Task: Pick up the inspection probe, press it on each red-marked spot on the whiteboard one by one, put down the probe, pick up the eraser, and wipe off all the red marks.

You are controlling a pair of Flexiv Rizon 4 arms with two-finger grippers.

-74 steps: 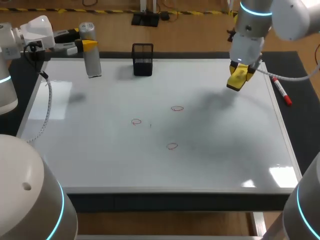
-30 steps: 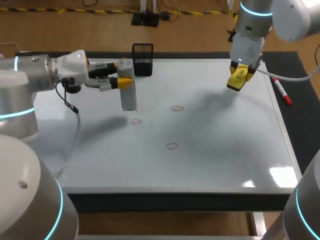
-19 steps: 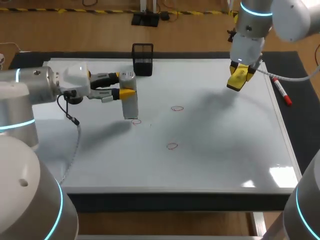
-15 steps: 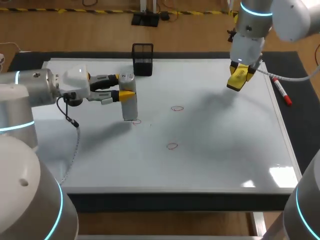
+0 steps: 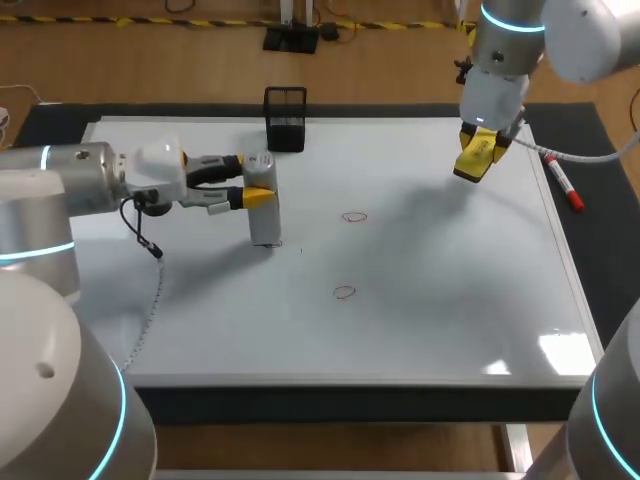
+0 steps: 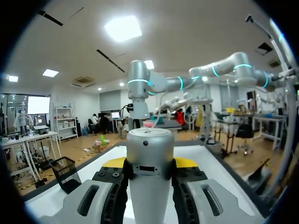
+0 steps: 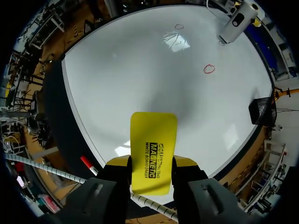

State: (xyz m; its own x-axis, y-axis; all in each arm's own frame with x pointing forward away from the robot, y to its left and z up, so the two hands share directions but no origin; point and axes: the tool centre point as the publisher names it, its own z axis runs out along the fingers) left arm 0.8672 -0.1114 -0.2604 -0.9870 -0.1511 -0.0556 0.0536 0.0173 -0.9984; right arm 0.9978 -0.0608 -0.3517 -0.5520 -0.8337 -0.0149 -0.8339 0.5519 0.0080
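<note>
- The silver cylindrical inspection probe (image 5: 262, 200) stands upright, long axis vertical, with its lower end down on the flat white whiteboard (image 5: 430, 300), left of the board's middle.
- My left jaws come in level from the left and pinch the probe's upper half from two sides.
- Three red ring marks show on the board, one partly hidden by the probe's lower end. Of the other two, one is to the right of the probe, and the other (image 5: 344, 292) is nearer the front edge. Both lie apart from the probe.
- My right jaws are clamped on the one yellow rectangular eraser (image 5: 478, 155), above the board's far right corner. Its long axis slants down toward the board.
- The probe stands well in from every board edge.
- One black mesh holder (image 5: 285, 118) sits at the far edge, behind the probe and not touching it.
- One white marker pen with a red cap (image 5: 562, 182) lies on the dark worktop just outside the board's right edge.
</note>
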